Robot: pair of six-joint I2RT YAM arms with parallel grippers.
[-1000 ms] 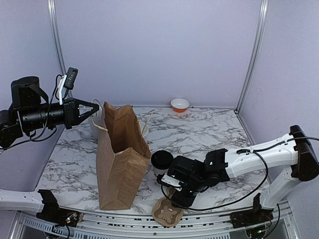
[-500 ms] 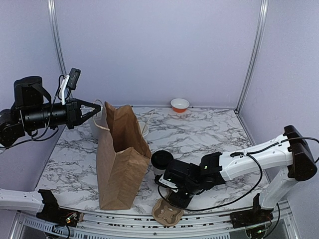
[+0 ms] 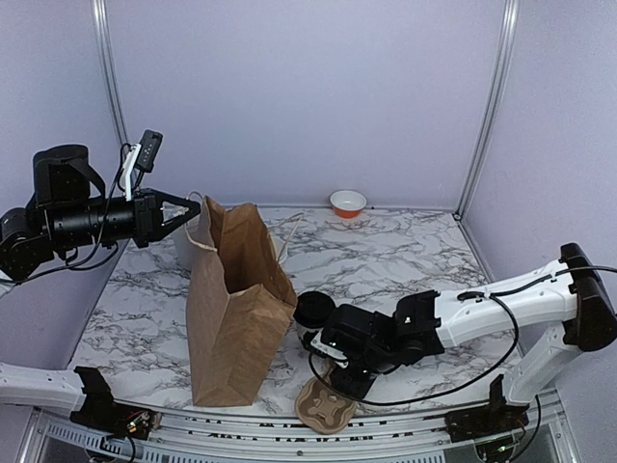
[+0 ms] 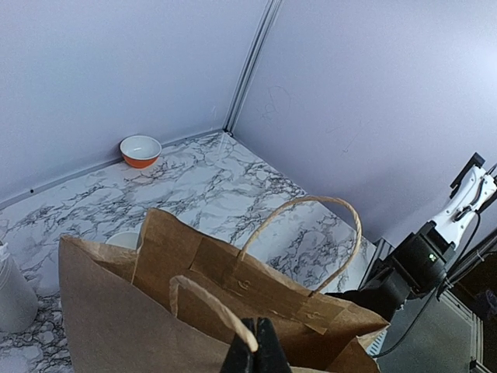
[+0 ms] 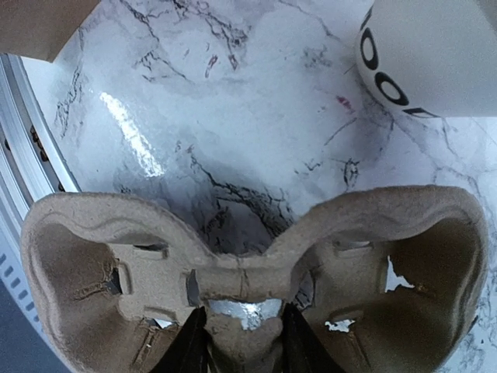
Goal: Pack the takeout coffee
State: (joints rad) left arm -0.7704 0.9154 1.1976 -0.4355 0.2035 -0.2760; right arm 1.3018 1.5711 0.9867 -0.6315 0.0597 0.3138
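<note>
L end effector (image 4: 252, 351) pinches brown paper bag handle (image 4: 206, 295); R end effector (image 5: 245, 342) half-open astride brown pulp carrier (image 5: 241, 268) – grip unclear, could tip nearby black-lidded white cup (image 3: 314, 311).

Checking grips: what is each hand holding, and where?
Left hand: paper bag, by its near handle. Right hand: cup carrier, by its centre rib.

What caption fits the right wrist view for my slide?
Right gripper straddling the centre rib of a pulp cup carrier on the marble table, lettered coffee cup beyond.
</note>
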